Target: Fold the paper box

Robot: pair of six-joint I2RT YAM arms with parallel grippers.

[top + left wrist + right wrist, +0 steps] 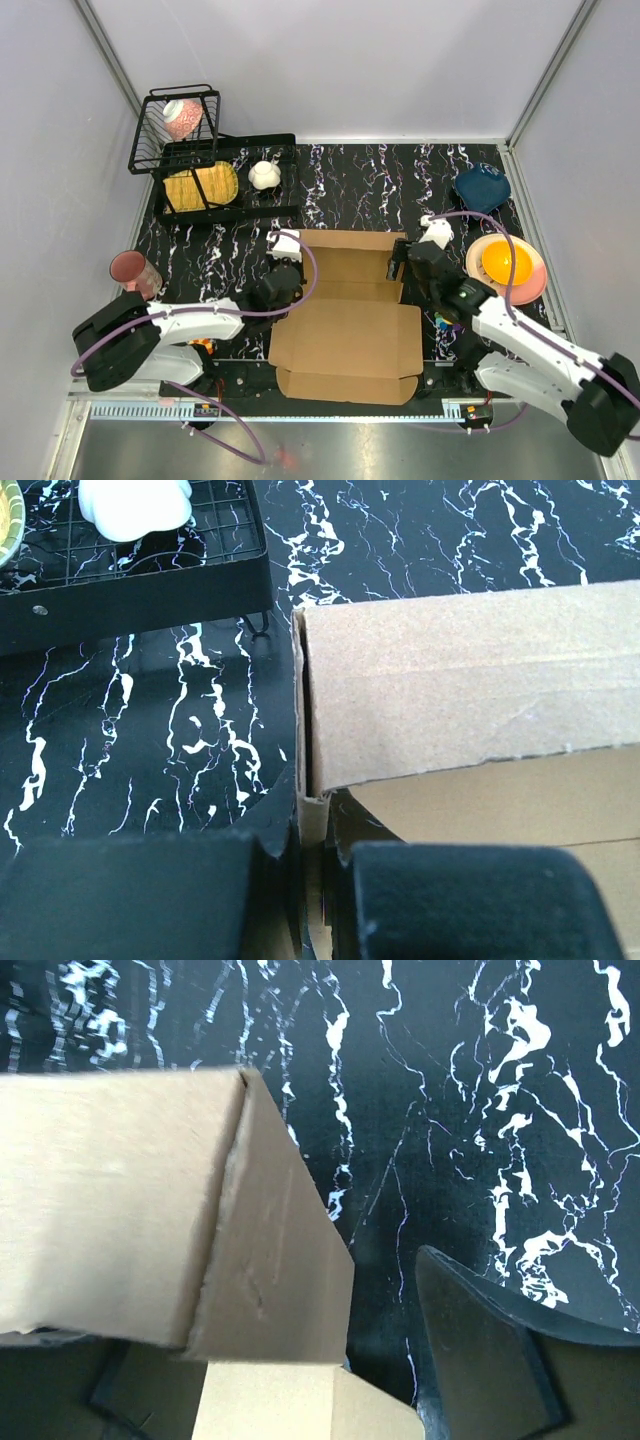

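Note:
The paper box (350, 335) lies mid-table on the black marbled mat, its near panel flat and its far walls folded up. My left gripper (283, 283) is at the box's left side. In the left wrist view it (318, 880) is shut on the thin upright edge of the left cardboard wall (470, 680). My right gripper (403, 262) is at the box's far right corner. In the right wrist view it (300, 1390) stands open. The folded cardboard corner (100, 1200) lies between the jaws, apart from the right finger (480, 1360). The other finger is mostly hidden behind the cardboard.
A black dish rack (225, 150) at the back left holds a yellow plate (200, 185), a white item (264, 175) and a pink bowl (183, 117). A pink cup (133, 270) stands at the left edge. A blue bowl (482, 186) and an orange bowl (505, 262) sit right.

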